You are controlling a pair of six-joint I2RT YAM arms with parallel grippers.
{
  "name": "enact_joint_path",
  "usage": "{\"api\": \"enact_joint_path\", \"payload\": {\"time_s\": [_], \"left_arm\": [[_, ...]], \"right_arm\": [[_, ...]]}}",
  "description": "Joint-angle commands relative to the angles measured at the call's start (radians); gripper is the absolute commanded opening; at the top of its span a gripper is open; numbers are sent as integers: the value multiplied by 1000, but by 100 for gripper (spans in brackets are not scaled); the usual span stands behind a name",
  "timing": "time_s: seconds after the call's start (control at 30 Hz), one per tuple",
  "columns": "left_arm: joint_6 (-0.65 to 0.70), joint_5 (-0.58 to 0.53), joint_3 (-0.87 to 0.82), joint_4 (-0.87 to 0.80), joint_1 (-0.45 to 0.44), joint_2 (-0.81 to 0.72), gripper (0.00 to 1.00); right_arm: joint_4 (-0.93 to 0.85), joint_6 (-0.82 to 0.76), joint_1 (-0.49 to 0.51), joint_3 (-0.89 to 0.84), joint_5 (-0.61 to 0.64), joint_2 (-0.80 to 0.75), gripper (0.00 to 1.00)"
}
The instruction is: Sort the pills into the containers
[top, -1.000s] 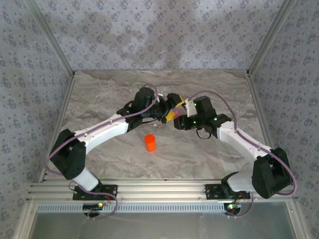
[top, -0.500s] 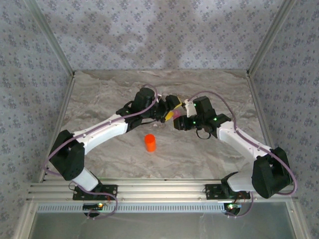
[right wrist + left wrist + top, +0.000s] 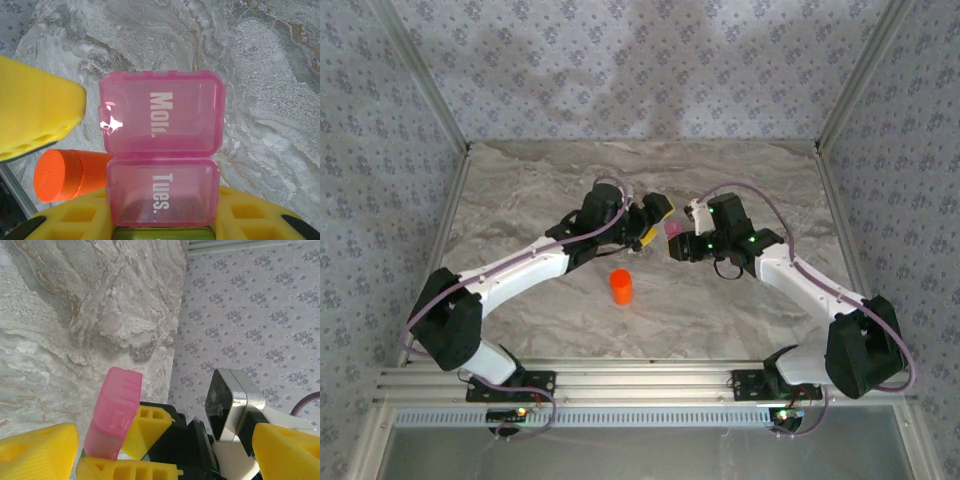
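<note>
The right pincer (image 3: 677,239) is closed on the containers (image 3: 672,229) at the centre of the frame, while the left pincer (image 3: 653,222), wide open and empty, is just beside them, so a careless approach could bump them and twist them loose.

I count one orange bottle (image 3: 621,287), one pill container (image 3: 672,229) with two pink compartments (image 3: 161,117) and one green compartment (image 3: 160,233), and two pincers: my left pincer (image 3: 656,220), my right pincer (image 3: 676,243)

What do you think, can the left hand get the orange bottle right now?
Probably yes: the left hand is open, and the orange bottle stands alone on the table near that arm, with nothing between them.
</note>
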Motion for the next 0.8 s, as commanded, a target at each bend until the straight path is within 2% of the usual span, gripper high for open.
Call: {"api": "enact_joint_path", "payload": {"time_s": [0.0,0.3,0.77], "left_arm": [[-17,-17,-11,54,8,-24,88],[-77,27,-20,166,7,13,87],[-113,47,-32,209,-4,47,86]], "right_arm": [[26,18,-1,-5,-14,-8,20],[40,33,9,-14,-15,-7,20],[53,42,15,-3,-15,6,20]]}}
